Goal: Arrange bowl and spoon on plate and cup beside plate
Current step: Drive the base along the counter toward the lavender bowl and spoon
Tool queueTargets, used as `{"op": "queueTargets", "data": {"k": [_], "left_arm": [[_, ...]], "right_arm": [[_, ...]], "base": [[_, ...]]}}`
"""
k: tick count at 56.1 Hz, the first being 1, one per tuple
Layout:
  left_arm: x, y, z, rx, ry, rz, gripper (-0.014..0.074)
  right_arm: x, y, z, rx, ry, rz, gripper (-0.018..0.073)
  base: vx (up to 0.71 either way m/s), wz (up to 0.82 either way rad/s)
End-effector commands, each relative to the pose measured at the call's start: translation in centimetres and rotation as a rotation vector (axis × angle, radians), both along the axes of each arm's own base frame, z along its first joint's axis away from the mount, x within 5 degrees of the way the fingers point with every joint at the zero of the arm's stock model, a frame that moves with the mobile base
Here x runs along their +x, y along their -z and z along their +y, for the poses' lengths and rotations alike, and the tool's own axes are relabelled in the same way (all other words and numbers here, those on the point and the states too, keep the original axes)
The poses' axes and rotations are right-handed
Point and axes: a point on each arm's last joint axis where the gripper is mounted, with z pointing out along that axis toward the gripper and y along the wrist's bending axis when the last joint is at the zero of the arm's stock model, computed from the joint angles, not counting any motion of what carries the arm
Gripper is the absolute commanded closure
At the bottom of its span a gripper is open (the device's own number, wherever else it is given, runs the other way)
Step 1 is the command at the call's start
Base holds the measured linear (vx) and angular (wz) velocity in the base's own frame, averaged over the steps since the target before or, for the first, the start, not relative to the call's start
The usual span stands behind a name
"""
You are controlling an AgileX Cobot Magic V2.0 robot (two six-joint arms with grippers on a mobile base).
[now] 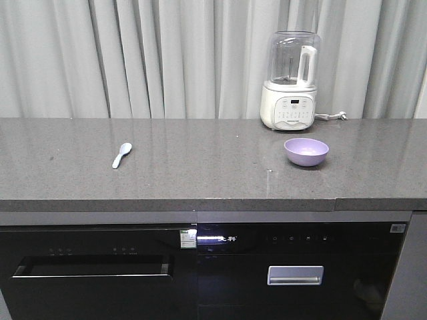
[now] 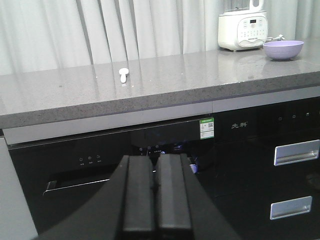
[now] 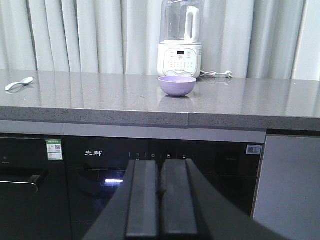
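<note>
Jaws on left gripper [image 2: 155, 192] and right gripper [image 3: 160, 197] sit together, empty; spoon [image 1: 122, 155] and bowl [image 1: 306, 151] lie well apart on the bench [image 1: 200, 180], nothing arranged (plate, cup unseen).

Front camera looks down squarely on the grey surface [image 1: 200, 167], with curtains [image 1: 133, 53] behind and black cabinet fronts [image 1: 100, 267] below. Both wrist cameras sit lower, before the cabinets, looking almost level across the surface edge, left pincer [image 2: 155, 167] and right pincer [image 3: 160, 170] filling each foreground. All three views share the spoon [image 1: 122, 155], bowl [image 1: 306, 151] and blender [image 1: 289, 83].
</note>
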Motion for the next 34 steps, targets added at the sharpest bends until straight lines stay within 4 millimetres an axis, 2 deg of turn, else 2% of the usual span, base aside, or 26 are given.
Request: {"op": "queueTargets", "data": {"k": [1, 34], "left_arm": [[-0.25, -1.71, 0.16, -0.023, -0.013, -0.121, 0.0594], [-0.25, -1.71, 0.16, -0.023, -0.013, -0.121, 0.0594]], "right_arm": [[-0.06, -0.67, 0.02, -0.008, 0.001, -0.084, 0.0567], [-0.06, -0.66, 0.02, -0.008, 0.001, -0.083, 0.0567]], "base": [[0.0, 0.0], [0.0, 0.0]]}}
